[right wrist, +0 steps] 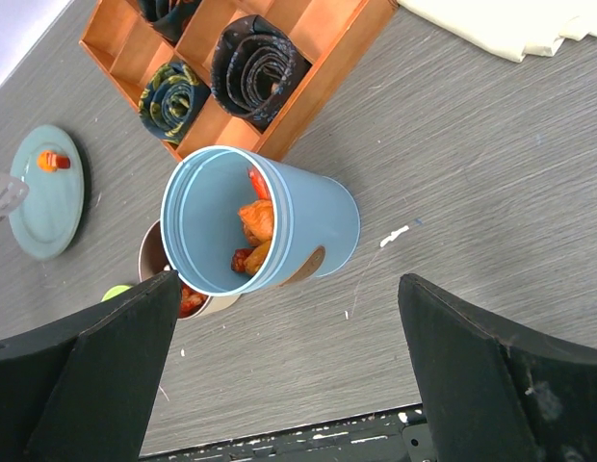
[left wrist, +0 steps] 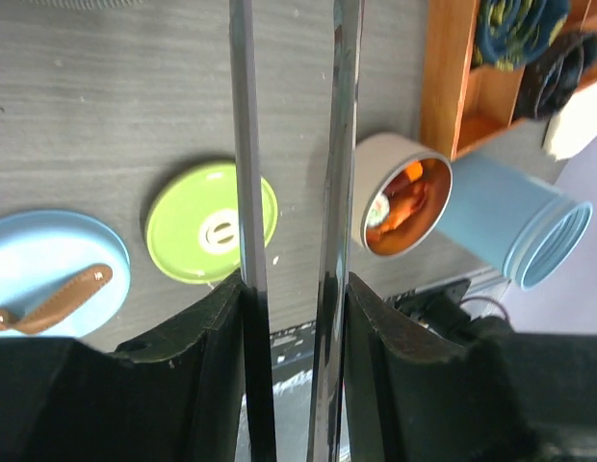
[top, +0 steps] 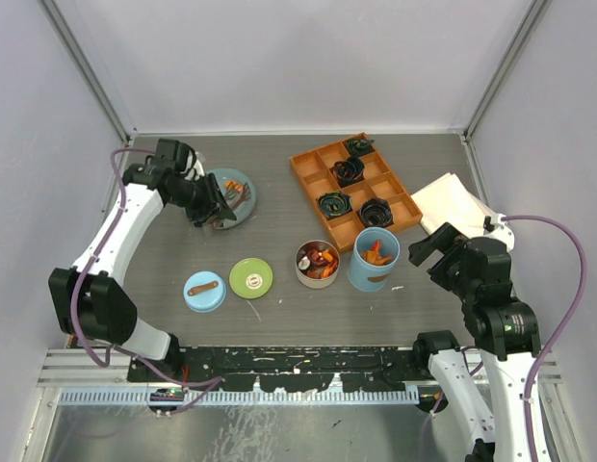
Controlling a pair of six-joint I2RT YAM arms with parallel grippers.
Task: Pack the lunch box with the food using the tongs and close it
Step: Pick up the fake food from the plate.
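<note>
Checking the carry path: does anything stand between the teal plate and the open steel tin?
Nothing visible does. Only bare table lies between the teal plate and the steel tin; the green lid lies off that line.

Grey wood-grain table (top: 279,183) enclosed by plain white walls (top: 308,58).

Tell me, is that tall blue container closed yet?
Open. The light-blue cylinder stands lidless with orange food chunks showing inside; its blue lid lies flat on the table.
</note>
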